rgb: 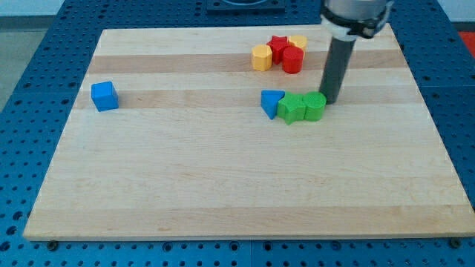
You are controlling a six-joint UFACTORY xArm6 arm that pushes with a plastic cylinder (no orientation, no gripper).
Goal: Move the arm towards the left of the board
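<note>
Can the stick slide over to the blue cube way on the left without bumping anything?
Probably not straight across. My tip sits right beside the green cylinder, with the green star block and blue triangle in a row on its left. Swinging around them first, the way to the blue cube looks free.

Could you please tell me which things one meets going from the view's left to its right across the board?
Blue cube → yellow block → blue triangular block → green star-like block → green block → my tip. The overlapping red blocks are left out.
</note>
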